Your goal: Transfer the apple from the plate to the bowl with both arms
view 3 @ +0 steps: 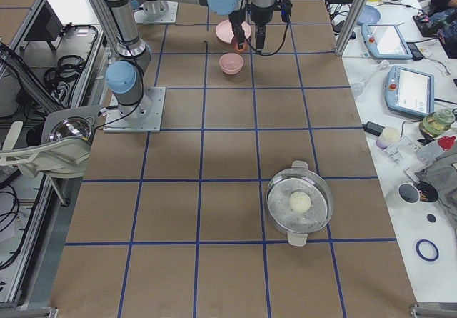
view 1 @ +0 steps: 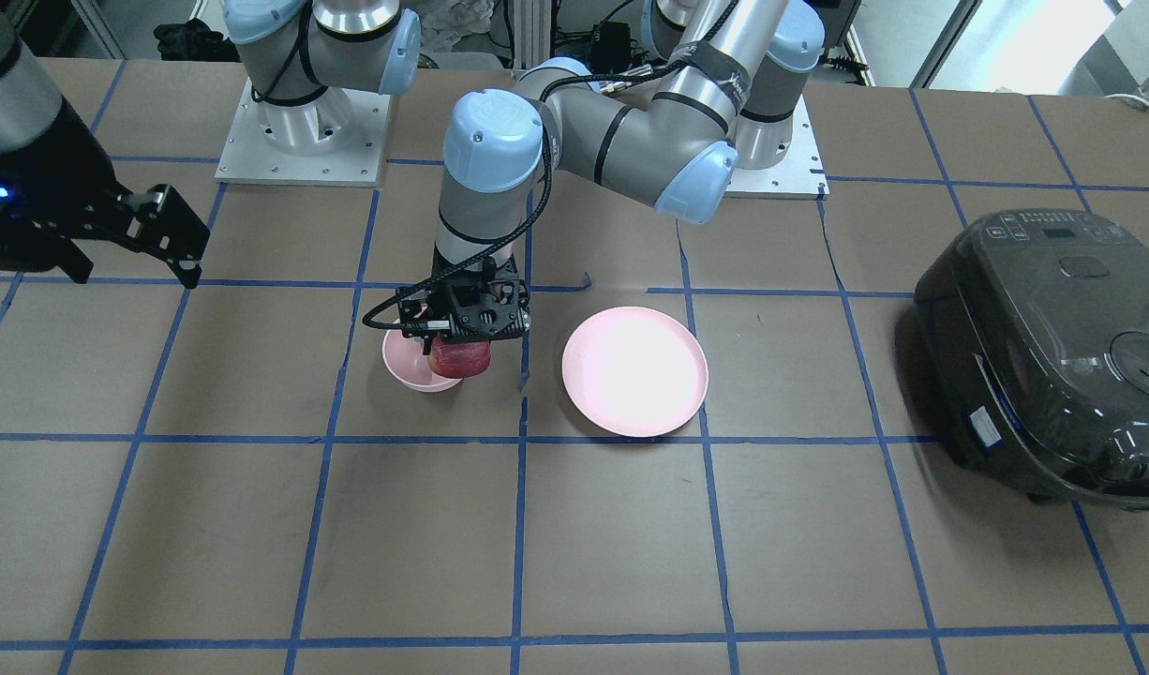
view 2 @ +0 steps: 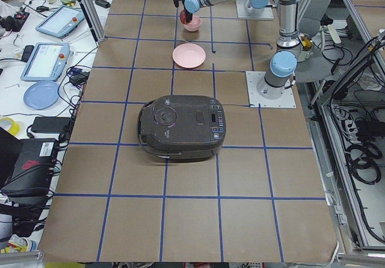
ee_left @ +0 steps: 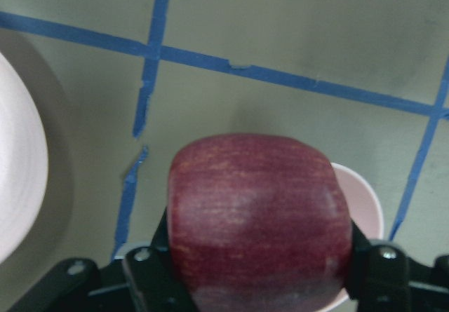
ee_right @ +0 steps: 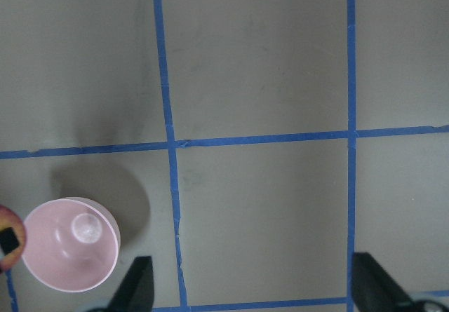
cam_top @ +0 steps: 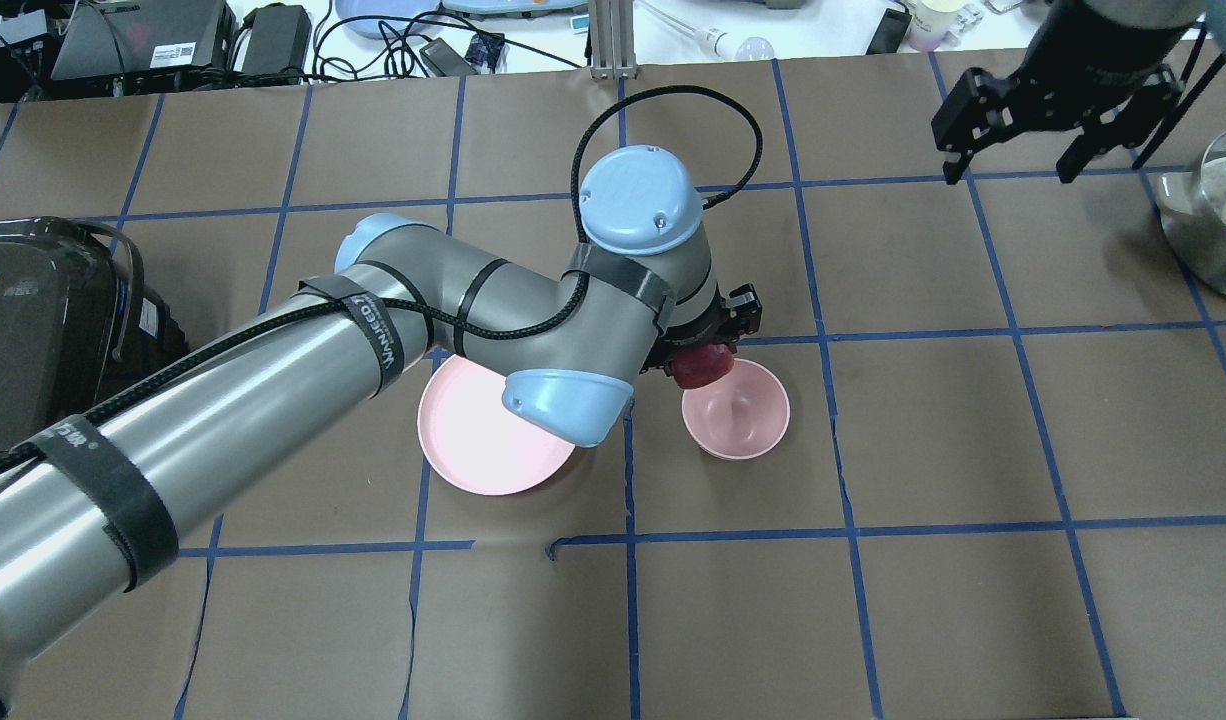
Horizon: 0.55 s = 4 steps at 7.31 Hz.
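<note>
My left gripper (view 1: 462, 349) is shut on the dark red apple (view 1: 459, 359) and holds it just above the table-centre rim of the small pink bowl (view 1: 413, 371). In the overhead view the apple (cam_top: 700, 366) hangs over the far left edge of the bowl (cam_top: 738, 412). The wide pink plate (view 1: 635, 370) lies bare beside it, partly under the left arm in the overhead view (cam_top: 478, 445). The left wrist view shows the apple (ee_left: 259, 221) between both fingers, with the bowl (ee_left: 363, 203) below. My right gripper (cam_top: 1018, 165) is open and empty, raised far from the bowl (ee_right: 70, 245).
A black rice cooker (view 1: 1052, 356) stands at the table's end on my left side and also shows in the overhead view (cam_top: 33, 320). A steel pot (cam_top: 1208, 215) with a pale round item inside stands at the right edge. Blue tape lines grid the brown table.
</note>
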### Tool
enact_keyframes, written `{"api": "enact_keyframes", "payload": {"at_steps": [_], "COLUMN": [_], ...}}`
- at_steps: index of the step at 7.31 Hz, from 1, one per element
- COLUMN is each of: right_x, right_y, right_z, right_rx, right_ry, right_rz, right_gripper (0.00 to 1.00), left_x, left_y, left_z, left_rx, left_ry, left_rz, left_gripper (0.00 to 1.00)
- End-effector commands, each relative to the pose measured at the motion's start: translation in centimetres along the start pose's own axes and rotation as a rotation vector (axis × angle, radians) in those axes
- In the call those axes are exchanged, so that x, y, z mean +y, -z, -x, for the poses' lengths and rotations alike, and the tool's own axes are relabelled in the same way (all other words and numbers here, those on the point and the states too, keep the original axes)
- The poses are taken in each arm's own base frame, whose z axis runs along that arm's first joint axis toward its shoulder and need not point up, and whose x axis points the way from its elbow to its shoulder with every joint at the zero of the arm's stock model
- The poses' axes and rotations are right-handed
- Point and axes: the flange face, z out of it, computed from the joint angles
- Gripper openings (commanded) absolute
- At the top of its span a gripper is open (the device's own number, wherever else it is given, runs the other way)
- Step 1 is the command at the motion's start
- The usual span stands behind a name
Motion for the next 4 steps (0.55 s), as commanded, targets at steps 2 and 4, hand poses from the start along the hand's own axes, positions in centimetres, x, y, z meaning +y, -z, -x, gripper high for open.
{"api": "enact_keyframes", "payload": {"at_steps": [2,4], "right_x": [0.6,1.1], "right_y": [3.7,3.8], "right_z": [4.1,8.3], "right_rx": [-0.007,-0.011], "right_ry": [0.001,-0.082], "right_rz": [-0.055,-0.09], "right_gripper": [1.0,1.0], "left_x": [2.5,3.0], "left_y": [-2.7,-4.0], "left_z": [-1.8,-2.1], "left_rx": [-0.022,-0.028], "left_ry": [-0.038,-0.054], "left_rz": [0.031,0.036], "left_gripper": [0.14,0.16]}}
